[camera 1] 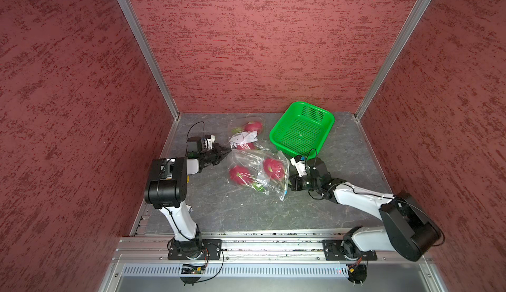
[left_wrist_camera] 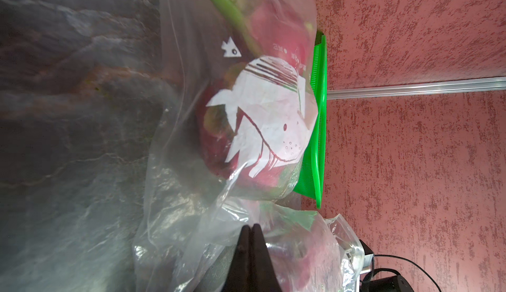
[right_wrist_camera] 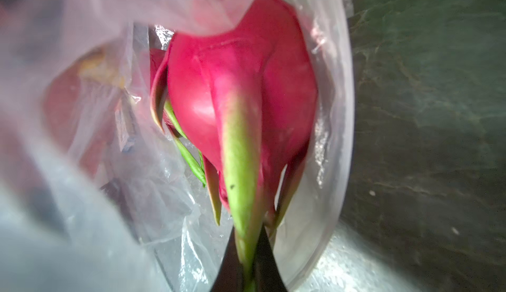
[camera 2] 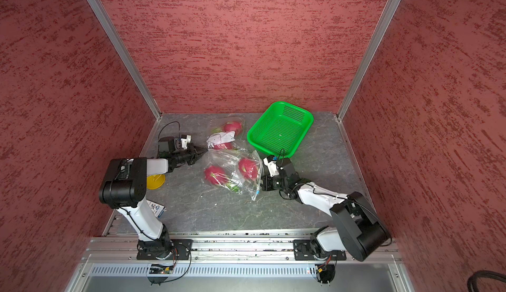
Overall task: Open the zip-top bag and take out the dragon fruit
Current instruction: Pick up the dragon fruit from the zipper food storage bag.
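extracting: right claw point(right_wrist_camera: 248, 238) grips scale of magenta oval dragon fruit point(right_wrist_camera: 241, 85) inside clear plastic zip-top bag point(camera 1: 247, 158); left claw point(left_wrist_camera: 250, 227) pinches film. next: gentle pull.

right fingers point(right_wrist_camera: 267, 266): pinching green scale point(right_wrist_camera: 241, 167) | dragon fruit point(right_wrist_camera: 246, 79): inside bag point(right_wrist_camera: 338, 112)

White shells and bulky black joint housings point(camera 1: 164, 186) make up my left arm point(camera 1: 179, 219) and right arm point(camera 1: 356, 197), thin black cables point(camera 1: 197, 122) trailing. Left gripper point(left_wrist_camera: 250, 226) and right gripper point(right_wrist_camera: 249, 236) taper black; black plates point(camera 1: 213, 246) meet the aluminium rail point(camera 1: 273, 245).
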`<state>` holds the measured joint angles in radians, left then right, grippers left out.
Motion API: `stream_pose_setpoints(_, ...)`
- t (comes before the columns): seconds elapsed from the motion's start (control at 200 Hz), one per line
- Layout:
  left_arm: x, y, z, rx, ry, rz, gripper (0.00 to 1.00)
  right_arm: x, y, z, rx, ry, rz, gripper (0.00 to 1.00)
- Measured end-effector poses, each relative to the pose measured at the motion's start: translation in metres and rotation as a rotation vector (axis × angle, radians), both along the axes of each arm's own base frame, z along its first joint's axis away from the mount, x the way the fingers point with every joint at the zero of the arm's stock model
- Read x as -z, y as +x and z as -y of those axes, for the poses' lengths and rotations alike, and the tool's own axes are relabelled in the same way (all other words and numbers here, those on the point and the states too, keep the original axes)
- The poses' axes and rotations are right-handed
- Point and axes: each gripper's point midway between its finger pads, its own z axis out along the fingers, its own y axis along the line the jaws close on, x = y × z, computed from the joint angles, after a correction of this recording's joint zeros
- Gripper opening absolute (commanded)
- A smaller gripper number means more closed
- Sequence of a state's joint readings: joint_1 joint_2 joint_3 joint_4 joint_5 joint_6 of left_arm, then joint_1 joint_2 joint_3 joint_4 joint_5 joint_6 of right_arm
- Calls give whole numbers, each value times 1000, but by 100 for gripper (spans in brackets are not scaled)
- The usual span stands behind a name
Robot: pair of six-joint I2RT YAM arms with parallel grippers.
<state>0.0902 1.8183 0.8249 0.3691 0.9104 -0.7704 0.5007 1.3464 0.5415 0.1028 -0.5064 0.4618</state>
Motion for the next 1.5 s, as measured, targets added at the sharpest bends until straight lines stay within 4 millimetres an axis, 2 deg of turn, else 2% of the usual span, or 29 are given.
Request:
stream_pose_setpoints(0.256,0,0,-4,-7,4,-3,0,-21,1,33,70,7,54,0)
stream_pose_setpoints(0.451,0,0,-4,-7,6,-3,0,-41,4,48,98,40,104,0)
stream_pose_setpoints(0.737,0,-1,-4,-5,10,0,0,-49,4,70,147,28,118,0)
stream_pose_setpoints(0.857,1,-1,-4,-4,11,-2,0,-58,6,80,181,32,148,0)
stream_pose_setpoints(1.203,0,-3,-4,-3,11,-7,0,-73,13,92,240,46,193,0)
stream_pose_setpoints(1.503,-1,-2,-4,-4,18,-2,0,-109,45,97,336,120,323,0)
